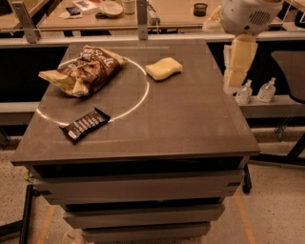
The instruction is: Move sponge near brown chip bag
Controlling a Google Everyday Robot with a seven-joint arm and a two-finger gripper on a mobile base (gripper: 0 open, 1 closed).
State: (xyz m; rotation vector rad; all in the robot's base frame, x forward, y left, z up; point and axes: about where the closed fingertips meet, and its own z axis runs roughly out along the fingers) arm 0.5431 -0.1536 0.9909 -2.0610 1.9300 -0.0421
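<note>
The pale yellow sponge (pixel 164 68) lies flat on the dark table (pixel 190 119), toward the back and right of centre. The brown chip bag (pixel 86 70) lies crumpled at the back left, about a hand's width to the left of the sponge. My gripper (pixel 237 78) hangs under the white wrist (pixel 248 14) just past the table's right back edge. It is to the right of the sponge and higher than it, and holds nothing that I can see.
A flat black candy bar (pixel 86 125) lies at the front left. A white circle line (pixel 143 90) is drawn on the table, and the sponge sits just outside it. Two small clear bottles (pixel 255 90) stand on a shelf to the right. A cluttered bench (pixel 114 9) runs behind.
</note>
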